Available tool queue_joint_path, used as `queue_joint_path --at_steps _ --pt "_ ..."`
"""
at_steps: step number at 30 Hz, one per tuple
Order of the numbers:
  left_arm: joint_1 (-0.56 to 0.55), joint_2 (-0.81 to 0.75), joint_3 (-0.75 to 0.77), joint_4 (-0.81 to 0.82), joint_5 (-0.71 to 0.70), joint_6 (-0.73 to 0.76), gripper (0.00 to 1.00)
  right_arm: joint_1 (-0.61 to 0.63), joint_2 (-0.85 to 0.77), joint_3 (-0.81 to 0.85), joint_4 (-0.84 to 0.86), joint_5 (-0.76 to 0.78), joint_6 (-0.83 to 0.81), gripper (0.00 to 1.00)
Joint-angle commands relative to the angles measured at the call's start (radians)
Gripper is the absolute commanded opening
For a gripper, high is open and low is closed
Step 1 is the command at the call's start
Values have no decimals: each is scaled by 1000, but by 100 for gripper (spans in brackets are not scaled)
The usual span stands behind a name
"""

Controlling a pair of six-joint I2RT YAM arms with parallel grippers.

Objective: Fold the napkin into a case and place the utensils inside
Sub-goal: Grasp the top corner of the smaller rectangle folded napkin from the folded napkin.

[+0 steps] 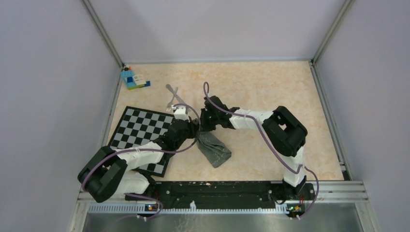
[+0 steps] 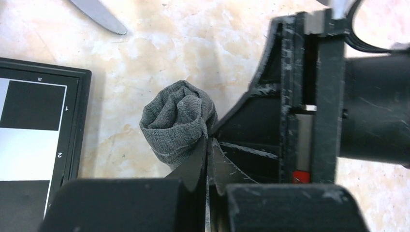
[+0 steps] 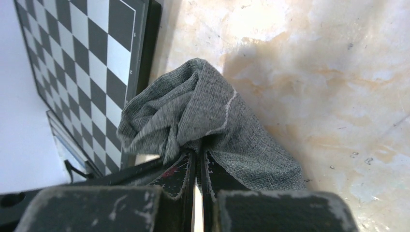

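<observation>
Just right of the checkered mat point(image 1: 140, 135), the napkin point(image 1: 215, 150) is held bunched by both grippers.

The left gripper point(image 2: 207, 145) is pressed together on a wad of cloth. The right gripper point(image 3: 197, 151) is likewise clamped on gathered folds at the same end. The rest of the napkin is trailed on the table toward 5 o'clock. The utensils point(image 1: 172, 96) are left crossed at 11 o'clock of the grippers, apart from the cloth.

Risk: with both pinches set so close on a crumpled wad, the cloth may be drawn out twisted rather than flat, or slipped from one pinch. The mat edge could also be snagged.

In the top view the fingertips are hidden under the wrists. Which corners are held cannot be told. The knife point(image 2: 96, 14) is cut off in the left wrist view.
</observation>
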Motion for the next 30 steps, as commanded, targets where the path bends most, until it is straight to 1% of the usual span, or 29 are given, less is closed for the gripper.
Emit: queue_joint_path --at_steps 1,2,3,7,10,12,13,17,19,21,25,26,28,30 --pt "-8 41 -3 4 -13 -53 0 0 -82 -29 227 -92 95 0" --pt "-9 49 7 -7 -14 -54 0 -1 -58 -27 222 -96 93 0" --pt "-8 55 19 -25 -13 -58 3 -2 -32 -30 219 -103 89 0" --pt "8 51 61 -138 20 -102 20 -5 56 -40 217 -108 57 0" --pt "27 26 75 -230 51 -149 37 -5 89 -31 195 -116 23 0" --pt "51 -2 73 -272 101 -180 46 -5 104 -12 160 -124 -17 0" --pt "64 -19 72 -298 118 -191 47 -5 103 -15 159 -125 -32 3" --pt "115 -101 66 -396 177 -230 51 -5 71 -40 162 -144 -82 16" --pt "144 -140 50 -410 221 -251 52 -5 45 -51 159 -154 -108 22" --pt "177 -182 30 -414 253 -279 53 -4 23 -48 139 -157 -133 25" --pt "199 -246 0 -414 247 -319 56 -5 -10 -47 111 -169 -178 32" --pt "203 -254 -6 -441 238 -325 56 -5 -26 -51 110 -171 -184 32" --pt "217 -257 -21 -440 241 -347 53 -4 -50 -62 118 -175 -184 34" --pt "237 -256 -47 -403 254 -372 49 -7 -68 -68 123 -176 -183 35"
